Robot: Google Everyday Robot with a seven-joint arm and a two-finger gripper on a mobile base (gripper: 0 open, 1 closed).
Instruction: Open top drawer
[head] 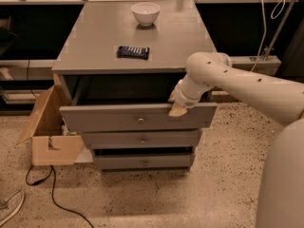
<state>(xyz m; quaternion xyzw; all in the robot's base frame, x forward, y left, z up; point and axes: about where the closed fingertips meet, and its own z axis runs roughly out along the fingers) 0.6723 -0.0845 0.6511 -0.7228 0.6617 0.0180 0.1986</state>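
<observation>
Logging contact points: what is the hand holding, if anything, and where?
The hand sits at the upper front edge of the top drawer, right of its knob; whether it actually grips that edge cannot be told.

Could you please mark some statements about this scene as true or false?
1. The top drawer is pulled partly out. True.
2. The gripper rests on the drawer's knob. False: it is at the drawer front's top edge, to the right of the knob in the picture.
3. A white bowl stands on the cabinet top. True.
4. The cardboard box sits at the picture's right. False: it is at the left.
</observation>
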